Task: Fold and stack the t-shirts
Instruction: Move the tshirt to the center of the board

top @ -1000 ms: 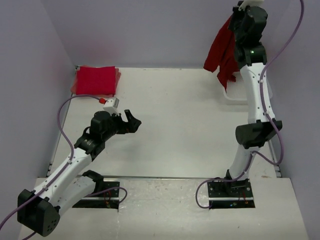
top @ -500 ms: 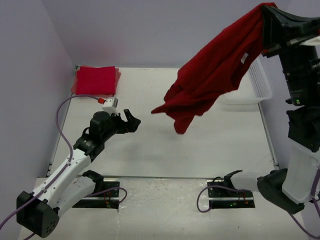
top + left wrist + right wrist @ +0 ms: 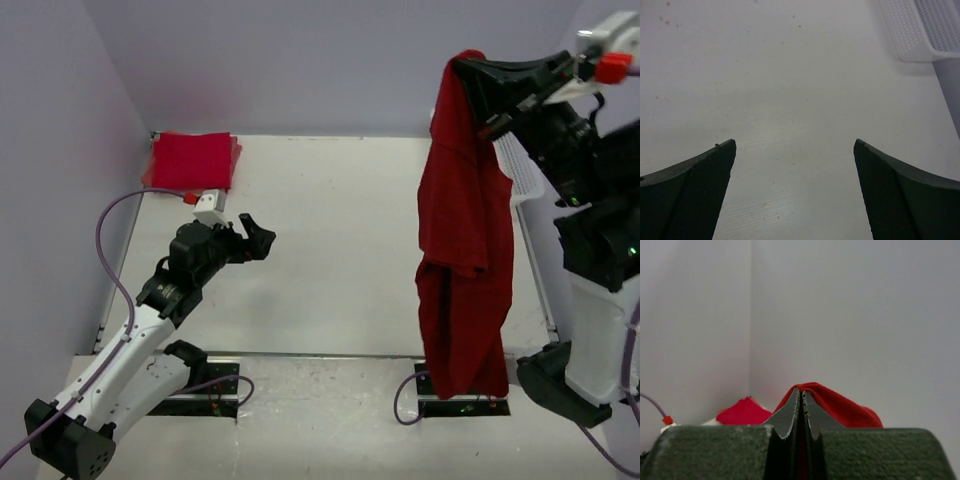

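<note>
My right gripper (image 3: 472, 68) pinched the crimson t-shirt (image 3: 465, 250) aloft at three o'clock, my left gripper (image 3: 256, 234) gaped empty at nine; next, I judged, spread it flat for folding, then onto the folded stack (image 3: 192, 160) at ten.

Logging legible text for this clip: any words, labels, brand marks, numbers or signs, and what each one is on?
No text can be read in any view.
The hanging t-shirt, pinched in the right gripper, is plain red, with no print or label showing.
The folded t-shirts are plain too.
The white basket and the open left gripper show no markings.
</note>
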Motion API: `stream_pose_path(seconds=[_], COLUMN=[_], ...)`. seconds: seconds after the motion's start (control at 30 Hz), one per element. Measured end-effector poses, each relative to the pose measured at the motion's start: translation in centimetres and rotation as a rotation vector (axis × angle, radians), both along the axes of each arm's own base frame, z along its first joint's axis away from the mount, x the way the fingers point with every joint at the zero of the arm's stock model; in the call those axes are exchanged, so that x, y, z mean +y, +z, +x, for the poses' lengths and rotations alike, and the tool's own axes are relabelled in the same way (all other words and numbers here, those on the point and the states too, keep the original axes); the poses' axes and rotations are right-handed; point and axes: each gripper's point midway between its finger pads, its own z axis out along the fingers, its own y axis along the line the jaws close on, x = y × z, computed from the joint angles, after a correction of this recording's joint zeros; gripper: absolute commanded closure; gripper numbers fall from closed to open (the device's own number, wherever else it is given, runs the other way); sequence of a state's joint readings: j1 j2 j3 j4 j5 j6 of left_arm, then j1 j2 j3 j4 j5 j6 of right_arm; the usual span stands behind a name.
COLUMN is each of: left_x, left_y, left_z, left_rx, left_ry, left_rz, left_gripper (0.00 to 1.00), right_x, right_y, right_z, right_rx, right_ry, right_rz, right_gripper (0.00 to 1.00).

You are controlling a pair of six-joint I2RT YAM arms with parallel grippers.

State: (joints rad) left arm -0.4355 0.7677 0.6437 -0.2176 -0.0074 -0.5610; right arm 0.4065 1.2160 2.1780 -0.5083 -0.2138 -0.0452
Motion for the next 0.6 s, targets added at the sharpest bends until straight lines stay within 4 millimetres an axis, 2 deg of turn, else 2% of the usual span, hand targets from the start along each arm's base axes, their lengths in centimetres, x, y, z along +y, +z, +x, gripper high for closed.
stream_pose_path(seconds=[0.07, 0.1, 0.2, 0.23, 0.27, 0.3, 0.33, 0.37, 0.4, 0.43, 0.47, 0.5, 0.57, 0.6], left_x=[0.0, 0.0, -0.1, -0.1, -0.1, 0.0, 0.0, 0.0, 0.0, 0.0, 0.1, 0.2, 0.4, 0.4], left_y=[0.2, 0.4, 0.5, 0.5, 0.5, 0.5, 0.5, 0.4, 0.4, 0.5, 0.6, 0.8, 1.3, 1.5], left_z=[0.1, 0.1, 0.0, 0.0, -0.1, -0.1, -0.2, -0.3, -0.4, -0.4, -0.4, -0.4, -0.3, -0.2], left_rx=[-0.003, -0.005, -0.007, -0.006, -0.005, -0.004, -0.001, 0.004, 0.008, 0.011, 0.012, 0.011, 0.004, 0.003], left_ry=[0.001, 0.002, 0.0, 0.0, 0.0, 0.001, 0.0, -0.001, -0.002, -0.001, 0.003, 0.009, 0.02, 0.023], left_rz=[-0.001, -0.003, -0.003, -0.002, -0.001, 0.0, 0.002, 0.004, 0.006, 0.008, 0.01, 0.013, 0.018, 0.023], left_gripper=[0.0, 0.0, 0.0, 0.0, 0.0, 0.0, 0.0, 0.0, 0.0, 0.0, 0.0, 0.0, 0.0, 0.0], right_x=[2.5, 4.3, 10.1, 12.3, 14.7, 17.1, 19.5, 21.3, 23.0, 23.8, 24.1, 24.0, 22.5, 21.5], right_y=[-1.3, -2.5, -6.6, -7.7, -9.5, -12.5, -16.9, -21.2, -27.0, -31.3, -36.3, -40.5, -46.1, -47.5], right_z=[2.7, 4.7, 12.1, 14.8, 17.6, 20.5, 23.0, 24.7, 26.2, 26.6, 26.4, 25.6, 24.4, 23.7], right_rx=[0.061, 0.108, 0.24, 0.266, 0.295, 0.35, 0.431, 0.519, 0.637, 0.73, 0.846, 0.951, 1.076, 1.118], right_ry=[0.069, 0.106, 0.195, 0.228, 0.263, 0.296, 0.327, 0.348, 0.363, 0.361, 0.339, 0.319, 0.207, 0.158], right_rz=[-0.015, -0.03, -0.071, -0.08, -0.084, -0.092, -0.118, -0.142, -0.178, -0.213, -0.255, -0.296, -0.35, -0.368], right_gripper=[1.0, 1.0, 1.0, 0.95, 0.67, 0.38, 0.2, 0.01, 0.01, 0.01, 0.01, 0.01, 0.01, 0.01])
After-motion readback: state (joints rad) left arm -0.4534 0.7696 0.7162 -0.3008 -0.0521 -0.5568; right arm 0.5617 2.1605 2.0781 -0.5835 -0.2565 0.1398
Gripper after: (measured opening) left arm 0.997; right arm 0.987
